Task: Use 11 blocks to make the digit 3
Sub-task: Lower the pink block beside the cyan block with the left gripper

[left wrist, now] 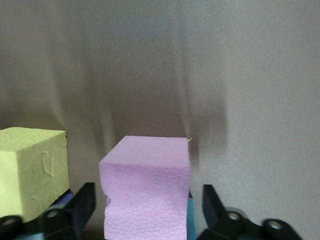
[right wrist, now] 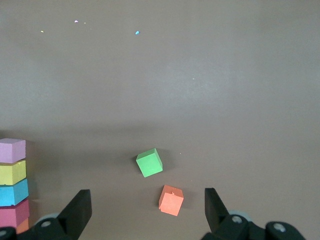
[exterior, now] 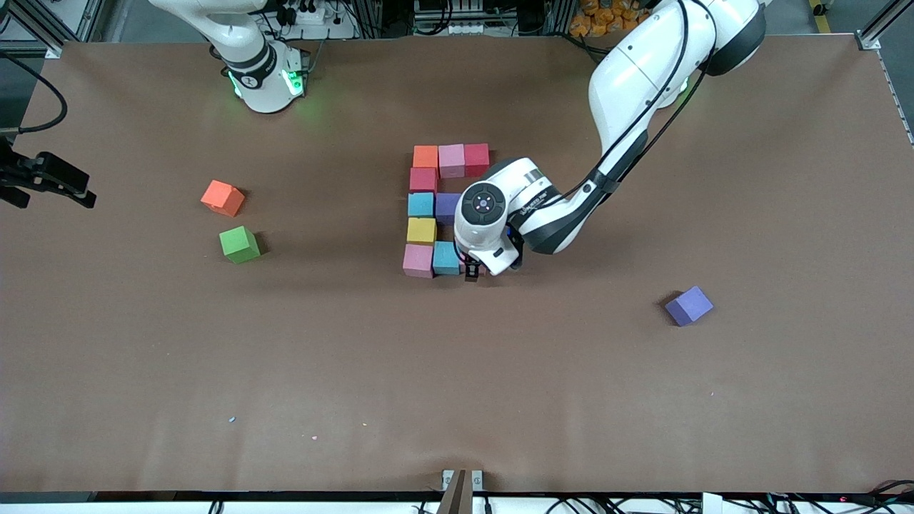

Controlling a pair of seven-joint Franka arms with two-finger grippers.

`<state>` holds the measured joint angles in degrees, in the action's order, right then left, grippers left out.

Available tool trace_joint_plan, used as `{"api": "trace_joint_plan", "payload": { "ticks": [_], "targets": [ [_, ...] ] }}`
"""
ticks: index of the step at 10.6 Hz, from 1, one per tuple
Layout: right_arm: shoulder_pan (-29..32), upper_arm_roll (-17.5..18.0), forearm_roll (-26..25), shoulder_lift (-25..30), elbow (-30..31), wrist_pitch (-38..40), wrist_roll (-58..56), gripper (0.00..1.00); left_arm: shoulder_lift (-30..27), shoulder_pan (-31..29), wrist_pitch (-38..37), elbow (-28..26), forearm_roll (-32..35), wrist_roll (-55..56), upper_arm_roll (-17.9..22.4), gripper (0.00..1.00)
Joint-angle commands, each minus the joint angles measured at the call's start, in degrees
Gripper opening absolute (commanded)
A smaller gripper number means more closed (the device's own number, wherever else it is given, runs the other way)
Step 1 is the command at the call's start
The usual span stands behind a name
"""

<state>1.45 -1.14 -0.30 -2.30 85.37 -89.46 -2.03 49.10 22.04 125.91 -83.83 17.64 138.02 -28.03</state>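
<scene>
While the right pincer (right wrist: 145, 212) waits spread apart, the left pincer (left wrist: 145, 210), fingers parted, straddles a pink block (left wrist: 147, 192) at the digit 3 (exterior: 435, 210)'s nearest bar mid-tabletop (exterior: 457, 385), its long axis running toward the front camera.

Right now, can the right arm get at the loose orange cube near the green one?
Probably yes. The right gripper hangs open above the table, and the orange cube and green cube lie apart on bare table at the right arm's end. Nothing covers the orange cube.
</scene>
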Motion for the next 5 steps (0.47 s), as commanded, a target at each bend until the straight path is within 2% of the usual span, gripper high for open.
{"api": "trace_joint_plan", "payload": {
  "ticks": [1, 5],
  "targets": [
    [-0.22, 0.17, -0.76, 0.11, -0.29, 0.33, 1.15, 1.0, -2.16, 0.28, -0.92, 0.87, -1.21, 0.49, 0.52, 1.0],
    [-0.75, 0.17, -0.76, 0.02, -0.03, 0.34, 4.32, 1.0, -7.16, -0.07, -5.84, 0.87, -0.68, 0.49, 0.25, 1.0]
  ]
}}
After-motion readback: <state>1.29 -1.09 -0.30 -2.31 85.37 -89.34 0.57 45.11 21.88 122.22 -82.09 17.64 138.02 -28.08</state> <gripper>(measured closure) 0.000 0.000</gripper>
